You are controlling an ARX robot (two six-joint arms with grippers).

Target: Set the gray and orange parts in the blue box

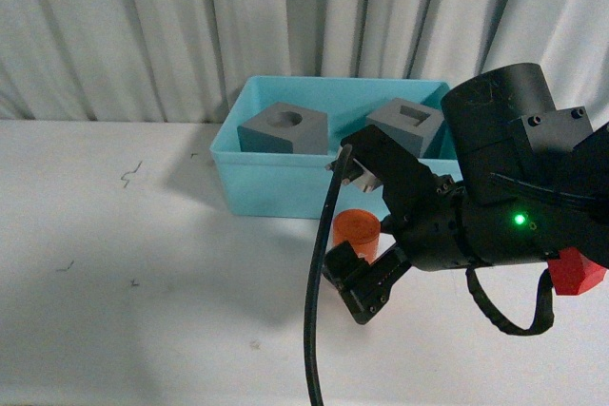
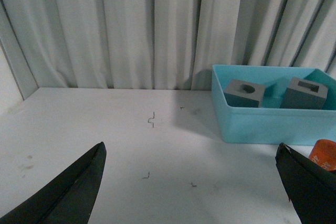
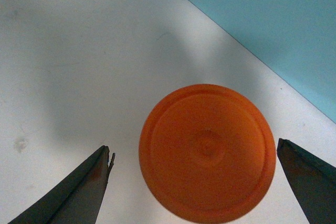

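Counting, we see two gray cubes (image 1: pixel 284 129) (image 1: pixel 407 125) inside the blue box (image 1: pixel 271 187) and one orange cylinder (image 1: pixel 357 232) on the table (image 1: pixel 143 263) beside it. Our right gripper (image 1: pixel 364 231) is down around the cylinder, fingers spread wide, not touching. Our left gripper (image 2: pixel 191 182) is spread apart too.

White counter (image 1: pixel 143 263), few small dark scuffs. Blue box (image 1: pixel 285 192) sits at back near curtain. Orange cylinder (image 1: pixel 358 231) stands upright just before box. Red block (image 1: pixel 578 271) at right.
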